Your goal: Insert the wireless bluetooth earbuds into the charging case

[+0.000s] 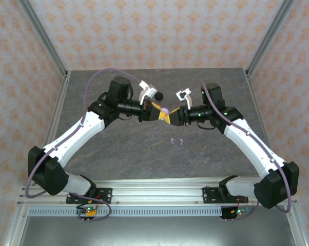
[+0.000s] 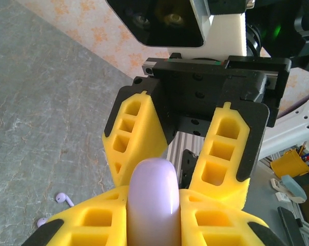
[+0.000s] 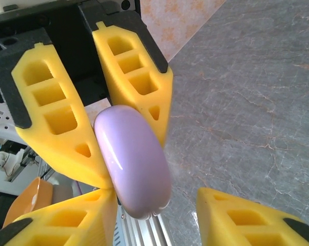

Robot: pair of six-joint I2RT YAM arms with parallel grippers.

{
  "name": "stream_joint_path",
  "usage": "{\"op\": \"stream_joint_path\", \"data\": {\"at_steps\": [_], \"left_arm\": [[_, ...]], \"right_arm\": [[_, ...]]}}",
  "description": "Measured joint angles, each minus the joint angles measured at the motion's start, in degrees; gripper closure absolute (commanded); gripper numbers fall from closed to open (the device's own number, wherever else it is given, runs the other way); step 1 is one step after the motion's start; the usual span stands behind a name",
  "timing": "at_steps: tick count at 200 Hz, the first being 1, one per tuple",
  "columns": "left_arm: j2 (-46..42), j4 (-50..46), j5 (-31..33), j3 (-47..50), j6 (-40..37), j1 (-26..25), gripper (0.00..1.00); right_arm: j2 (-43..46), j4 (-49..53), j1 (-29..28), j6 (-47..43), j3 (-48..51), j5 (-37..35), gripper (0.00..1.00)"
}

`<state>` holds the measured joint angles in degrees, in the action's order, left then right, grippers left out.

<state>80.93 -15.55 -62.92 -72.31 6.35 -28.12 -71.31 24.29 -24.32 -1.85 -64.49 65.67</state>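
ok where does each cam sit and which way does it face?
Top external: above and behind, looking down on the grey marbled table; left arm and right arm show whole.
Left wrist: on the left arm, facing the right gripper past the yellow foam fingers of the left gripper.
Right wrist: mirrored, facing the left gripper past its own fingers.
Shared: all see the glossy rounded lavender case; top and left wrist share two lavender stemmed earbuds.

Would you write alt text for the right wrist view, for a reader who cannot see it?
A pale lavender charging case is clamped between the left gripper's yellow fingers, with the grey marbled table behind. The right gripper's yellow fingers stand open at the bottom, either side of the case's near end.
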Motion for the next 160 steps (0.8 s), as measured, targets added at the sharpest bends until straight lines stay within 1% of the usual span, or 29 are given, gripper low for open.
{"op": "stream_joint_path", "data": {"at_steps": [61, 115, 132, 147, 160], "left_arm": [[-0.66, -0.59, -1.33, 0.0, -0.46, -0.02, 0.87], [-1.07, -0.61, -1.38, -0.02, -0.44, 0.0, 0.85], [-1.14, -0.61, -1.36, -0.02, -0.46, 0.0, 0.8], [-1.38, -0.61, -1.22, -0.02, -0.48, 0.0, 0.73], [-1.66, -0.57, -1.22, -0.02, -0.44, -0.02, 0.71]], "right_arm": [[-0.7, 2.25, -0.79, -2.56, -1.81, 1.86, 0.58], [-0.87, 2.8, -1.29, -3.34, -2.78, 2.34, 0.72], [-0.85, 2.84, -1.27, -3.17, -2.78, 2.21, 0.75], [-0.57, 2.75, -1.27, -2.89, -2.75, 1.88, 0.78], [0.04, 2.69, -1.29, -2.69, -2.75, 1.29, 0.79]]}}
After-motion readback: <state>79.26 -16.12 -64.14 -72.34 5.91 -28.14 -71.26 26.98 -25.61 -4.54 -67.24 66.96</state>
